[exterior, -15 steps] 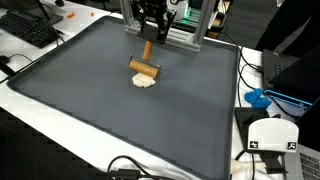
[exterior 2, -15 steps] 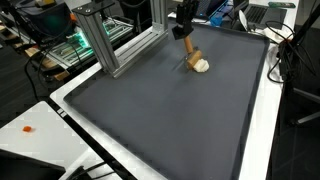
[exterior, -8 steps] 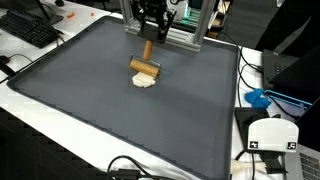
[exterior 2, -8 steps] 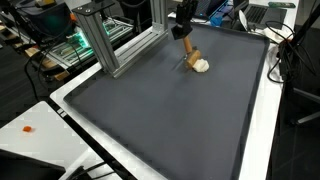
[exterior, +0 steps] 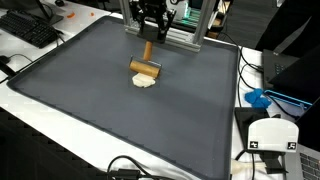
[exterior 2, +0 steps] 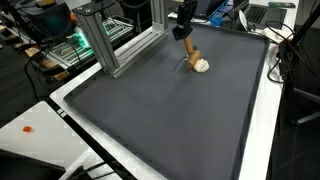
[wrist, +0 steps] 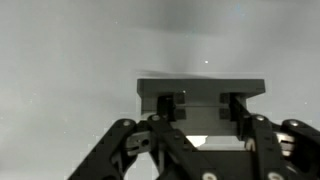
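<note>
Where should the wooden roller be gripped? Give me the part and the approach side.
The wooden roller is already held by its handle's end, from above, jaws across its width. The handle is slim and straight, while the broad head has the white lump right beside it. The gripper holds the handle's far end.

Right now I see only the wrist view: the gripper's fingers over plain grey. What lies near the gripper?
Observer: In an exterior view a wooden roller is held over the grey mat, with its handle pointing toward the gripper.
Operator: Anything else beside it?
Observer: A white lump lies right beside the roller's head, on the side away from the gripper.
Operator: Does the gripper touch the handle?
Observer: It hangs right at the handle's end in both exterior views. They touch: the gripper is holding the roller.
</note>
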Available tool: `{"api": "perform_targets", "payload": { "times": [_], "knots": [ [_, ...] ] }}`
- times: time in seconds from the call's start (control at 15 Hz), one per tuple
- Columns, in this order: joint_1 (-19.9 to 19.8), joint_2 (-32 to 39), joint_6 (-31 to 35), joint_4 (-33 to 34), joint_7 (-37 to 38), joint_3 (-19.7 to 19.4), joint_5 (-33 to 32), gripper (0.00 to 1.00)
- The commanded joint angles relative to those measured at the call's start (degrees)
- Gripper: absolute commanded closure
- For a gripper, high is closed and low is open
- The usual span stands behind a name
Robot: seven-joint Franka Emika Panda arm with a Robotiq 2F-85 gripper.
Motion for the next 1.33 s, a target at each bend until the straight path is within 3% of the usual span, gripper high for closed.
{"api": "perform_targets", "payload": {
  "times": [0.0,1.27],
  "knots": [
    [-0.56,1.48,3.1,-0.12,-1.1,0.67,1.0,0.65],
    [-0.5,4.45,10.44,0.43,2.34,0.0,0.56,0.65]
  ]
}}
